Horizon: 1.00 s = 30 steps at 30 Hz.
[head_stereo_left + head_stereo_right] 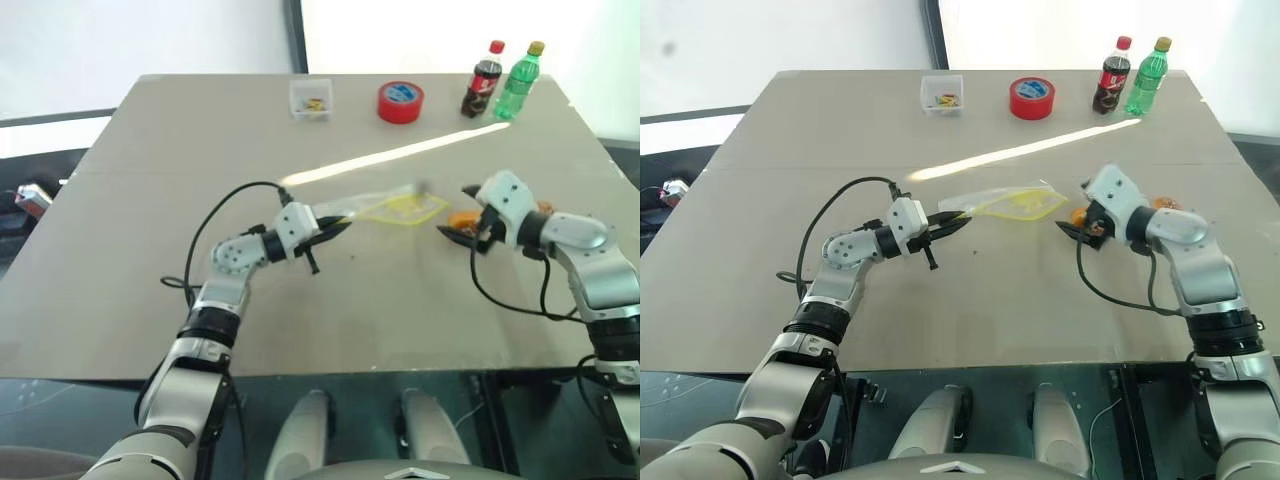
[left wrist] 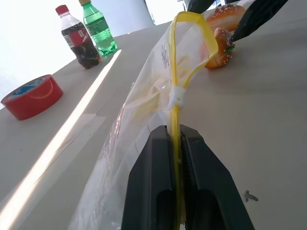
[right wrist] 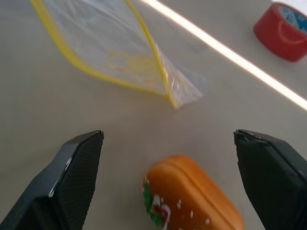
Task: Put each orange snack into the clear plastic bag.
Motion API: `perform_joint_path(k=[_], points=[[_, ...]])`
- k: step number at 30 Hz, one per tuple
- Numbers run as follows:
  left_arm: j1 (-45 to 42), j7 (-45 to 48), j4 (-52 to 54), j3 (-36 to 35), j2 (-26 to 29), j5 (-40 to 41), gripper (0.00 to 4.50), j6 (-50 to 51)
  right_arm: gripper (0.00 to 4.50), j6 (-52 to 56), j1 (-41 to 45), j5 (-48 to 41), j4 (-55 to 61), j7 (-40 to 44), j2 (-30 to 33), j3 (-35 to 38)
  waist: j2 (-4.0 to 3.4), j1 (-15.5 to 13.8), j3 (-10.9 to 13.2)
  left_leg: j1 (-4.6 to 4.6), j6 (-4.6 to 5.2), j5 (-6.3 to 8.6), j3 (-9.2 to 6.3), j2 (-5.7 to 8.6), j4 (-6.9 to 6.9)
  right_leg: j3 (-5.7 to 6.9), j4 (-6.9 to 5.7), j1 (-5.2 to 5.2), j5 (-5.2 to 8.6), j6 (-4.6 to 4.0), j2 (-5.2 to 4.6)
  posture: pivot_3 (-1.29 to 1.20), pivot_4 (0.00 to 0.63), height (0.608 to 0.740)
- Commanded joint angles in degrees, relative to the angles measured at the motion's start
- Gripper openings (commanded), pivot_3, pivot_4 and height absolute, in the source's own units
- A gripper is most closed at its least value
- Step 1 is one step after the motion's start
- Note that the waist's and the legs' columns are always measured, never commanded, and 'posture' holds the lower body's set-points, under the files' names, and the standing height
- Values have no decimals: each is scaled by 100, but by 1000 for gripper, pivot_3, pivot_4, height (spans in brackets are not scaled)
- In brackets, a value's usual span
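Left gripper (image 1: 952, 224) is clamped on the bag (image 1: 1005, 205) at its yellow seal edge, holding that corner off the table (image 1: 970, 300) so the mouth gapes toward the snacks; wrist view shows the seal strip pinched between the shut fingers and the opening looped wide beyond them. Looks like a hold-open pose so the other arm can feed items in. Right gripper (image 1: 458, 212) is spread fully wide and holds nothing; it straddles the near snack (image 3: 192, 199), which lies on the table between the fingers, just off the bag's mouth. Second snack (image 1: 1166, 204) sits beside the right forearm, slightly farther from the bag. Neither snack is in the bag yet, so task is at the first pick. Likely next step: close on the near snack, then carry it into the mouth. Risk: the film is limp, so the opening may sag or shift if nudged.
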<state>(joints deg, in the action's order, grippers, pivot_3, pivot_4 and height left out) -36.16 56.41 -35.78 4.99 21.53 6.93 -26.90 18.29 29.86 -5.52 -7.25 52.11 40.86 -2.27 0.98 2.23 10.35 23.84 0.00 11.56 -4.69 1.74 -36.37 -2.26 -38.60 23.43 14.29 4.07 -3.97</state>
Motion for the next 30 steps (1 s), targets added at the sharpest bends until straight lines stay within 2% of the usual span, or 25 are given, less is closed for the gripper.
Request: perform_joint_path(k=[1, 8, 12, 16, 18, 20, 26, 27, 30], points=[[-55, -112, 84, -67, 9, 0, 0, -83, 4466, -380, 368, -82, -596, 430, 236, 101, 0, 12, 0, -1, 0, 0, 1, 0, 0, 0, -1, 0, 0, 0, 0, 0, 150, 740], [-103, -153, 41, -28, 10, -33, 0, -76, 4466, -1374, 1330, 279, -2809, 1080, 245, -260, 0, 13, 0, -2, 0, 0, 5, -2, -1, -1, -1, 0, 0, 0, 2, 0, 150, 740], [-91, -144, 64, -18, 41, -45, 0, -65, 4466, -1692, 1666, 364, -3531, 1530, 132, -440, 0, 14, 0, -1, 0, 0, 6, -1, -1, -1, 4, -2, 0, 0, 1, 0, 150, 740], [-30, -124, 147, -20, 53, -34, 0, -45, 4466, -1780, 1772, 376, -3779, 1988, 74, -551, 0, 14, 0, -2, 0, 0, 4, -1, -1, 0, 4, -3, 0, 0, 1, 0, 150, 740], [-19, -120, 163, -18, 53, -35, 0, -41, 3276, -1798, 1767, 377, -3798, 2158, 84, -588, 0, 14, 0, -2, 0, 0, 4, -1, -1, 0, 3, -3, 0, 0, 1, 0, 150, 740], [-24, -123, 152, -18, 55, -41, 0, -49, 2851, -1789, 1722, 372, -3760, 2326, 111, -618, -2, 14, 1, -1, -1, 0, 5, -1, -1, -1, 3, -2, 0, 0, 0, 0, 150, 740], [-21, -135, 105, -15, 49, -61, 0, -75, 439, -1613, 1598, 263, -3429, 2376, 135, -453, -3, 13, 2, -2, -1, 0, 4, -1, -1, 0, 3, -2, 0, 0, 0, 0, 150, 740], [-14, -136, 100, -10, 44, -68, 0, -85, 146, -1558, 1565, 248, -3302, 2335, 146, -426, -3, 13, 2, -1, -1, 0, 3, -1, -1, 0, 3, -2, 0, 0, 0, 0, 150, 740], [-22, -141, 107, 9, 25, -83, 0, -83, 146, -1230, 1444, 70, -2570, 2442, 235, -353, -3, 12, 2, -1, -1, 0, 3, -1, -1, 0, 2, -2, 0, 0, 0, 0, 150, 740]])
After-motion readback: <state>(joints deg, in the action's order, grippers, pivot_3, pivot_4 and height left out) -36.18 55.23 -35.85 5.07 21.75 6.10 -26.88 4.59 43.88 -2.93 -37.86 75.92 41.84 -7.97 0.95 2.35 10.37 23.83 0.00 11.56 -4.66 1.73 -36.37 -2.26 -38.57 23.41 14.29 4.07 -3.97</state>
